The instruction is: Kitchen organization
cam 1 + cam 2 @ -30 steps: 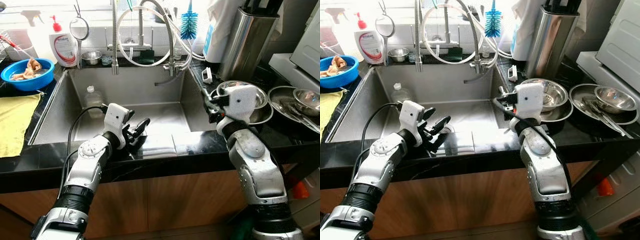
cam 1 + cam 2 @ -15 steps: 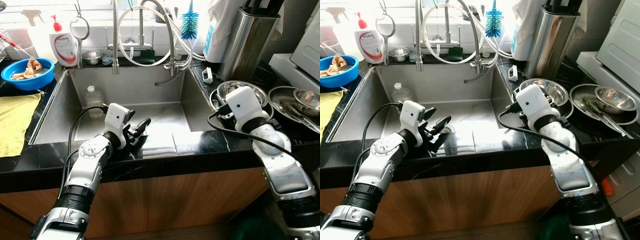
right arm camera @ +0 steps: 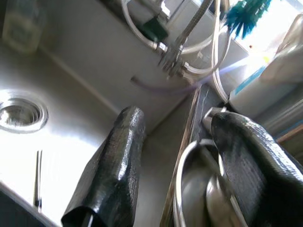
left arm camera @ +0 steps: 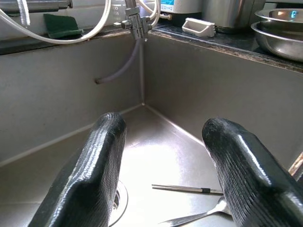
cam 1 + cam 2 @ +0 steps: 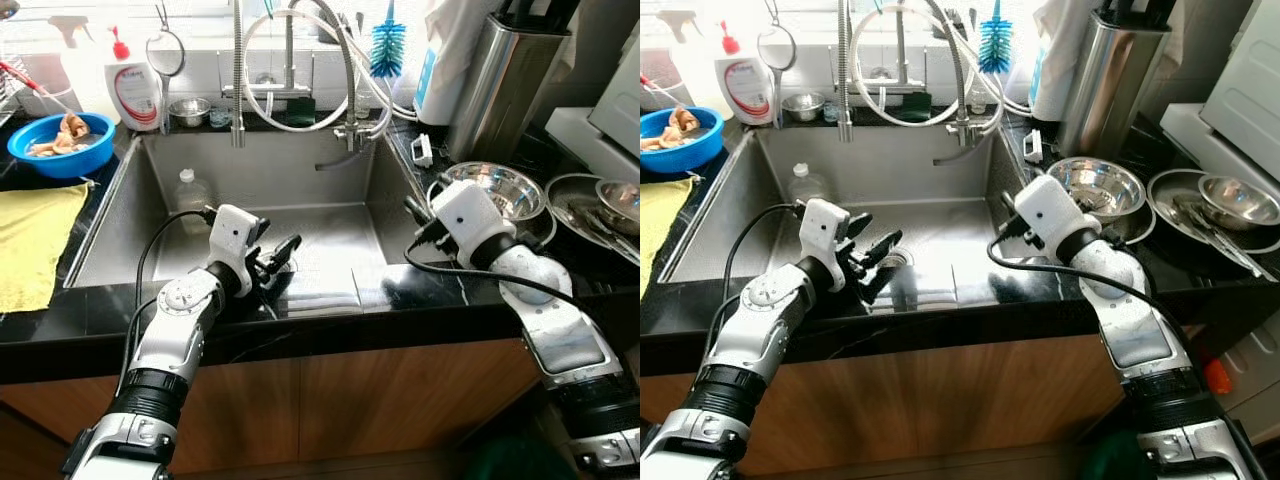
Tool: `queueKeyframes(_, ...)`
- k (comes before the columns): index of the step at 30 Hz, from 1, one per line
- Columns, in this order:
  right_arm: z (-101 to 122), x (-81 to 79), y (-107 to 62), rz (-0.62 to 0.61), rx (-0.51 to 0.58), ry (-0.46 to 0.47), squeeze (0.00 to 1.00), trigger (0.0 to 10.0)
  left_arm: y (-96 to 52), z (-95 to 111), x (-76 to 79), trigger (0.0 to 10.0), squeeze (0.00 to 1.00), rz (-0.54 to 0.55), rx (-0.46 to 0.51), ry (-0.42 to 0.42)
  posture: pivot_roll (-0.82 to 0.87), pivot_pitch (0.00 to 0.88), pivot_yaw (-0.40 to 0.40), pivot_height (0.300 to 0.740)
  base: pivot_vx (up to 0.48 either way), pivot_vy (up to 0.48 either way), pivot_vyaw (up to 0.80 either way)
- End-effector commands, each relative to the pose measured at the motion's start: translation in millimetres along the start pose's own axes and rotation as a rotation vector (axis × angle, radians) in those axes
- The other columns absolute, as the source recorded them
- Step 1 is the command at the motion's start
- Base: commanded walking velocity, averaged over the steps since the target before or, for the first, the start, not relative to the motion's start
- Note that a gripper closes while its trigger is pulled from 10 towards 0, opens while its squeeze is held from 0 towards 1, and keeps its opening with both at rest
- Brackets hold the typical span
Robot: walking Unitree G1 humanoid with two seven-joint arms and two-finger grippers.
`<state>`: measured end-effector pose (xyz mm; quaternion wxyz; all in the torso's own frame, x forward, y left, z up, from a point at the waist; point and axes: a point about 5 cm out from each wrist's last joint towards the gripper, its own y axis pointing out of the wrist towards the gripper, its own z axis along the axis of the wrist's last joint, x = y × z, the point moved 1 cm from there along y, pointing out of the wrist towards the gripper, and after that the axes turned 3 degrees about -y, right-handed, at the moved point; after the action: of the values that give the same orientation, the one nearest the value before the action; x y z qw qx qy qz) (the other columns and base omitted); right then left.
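Note:
My left gripper (image 5: 277, 258) hangs open over the front part of the steel sink (image 5: 140, 215), nothing between its fingers (image 4: 92, 175). Below it on the sink floor lie a chopstick (image 4: 185, 189) and a spoon (image 4: 196, 216) beside the drain (image 4: 119, 202). My right gripper (image 5: 414, 212) is open at the sink's right rim, just left of a steel bowl (image 5: 503, 190) on the black counter. In the right wrist view one finger (image 3: 111, 170) is over the basin and the other over the steel bowl's rim (image 3: 182, 182).
A plastic bottle (image 5: 190, 190) stands in the sink's back left. Faucet hoses (image 5: 300, 80) hang behind. A blue bowl (image 5: 58, 143) and a yellow cloth (image 5: 30, 240) sit on the left, steel plates with a bowl (image 5: 600, 200) and a steel knife holder (image 5: 505, 80) on the right.
My right arm swung its elbow out to the right and the gripper shifted slightly left to the sink's rim. The left arm has not moved. The camera shifted a little.

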<state>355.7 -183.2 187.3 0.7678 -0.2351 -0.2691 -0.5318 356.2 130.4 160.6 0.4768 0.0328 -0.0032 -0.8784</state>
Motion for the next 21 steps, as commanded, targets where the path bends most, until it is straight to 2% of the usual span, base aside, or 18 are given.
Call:
queueKeyframes(1,1.0,3.9,2.6,0.005,0.002,-0.017,0.0,10.0,1.7,3.4,-1.2,10.0,0.0,0.0,-0.002,0.008,0.03,0.0,-0.047,0.74,0.0,0.0,0.0)
queueKeyframes(16,-0.9,17.0,14.2,-0.042,-0.011,-0.005,0.0,10.0,1.8,4.2,0.0,10.0,0.0,0.001,0.003,0.009,0.04,0.0,-0.053,0.74,0.0,0.0,0.0)
queueKeyframes(17,-1.2,17.5,14.1,-0.044,-0.013,-0.005,0.0,3.8,1.8,4.3,-0.1,10.0,0.0,0.002,0.003,0.009,0.04,0.0,-0.055,0.74,0.0,0.0,0.0)
queueKeyframes(18,-1.4,17.7,14.1,-0.043,-0.013,-0.006,0.0,3.8,1.7,4.3,-0.2,10.0,0.0,0.002,0.004,0.01,0.04,0.0,-0.055,0.74,0.0,0.0,0.0)
queueKeyframes(19,-2.0,18.1,13.8,-0.046,-0.014,-0.003,0.0,0.0,1.6,4.4,-0.7,10.0,0.0,0.004,0.004,0.01,0.04,0.0,-0.055,0.74,0.0,0.0,0.0)
queueKeyframes(21,-3.0,17.3,13.4,-0.042,-0.019,-0.005,0.0,0.0,1.6,4.3,-0.7,10.0,0.0,0.004,0.005,0.009,0.04,0.0,-0.056,0.74,0.0,0.0,0.0)
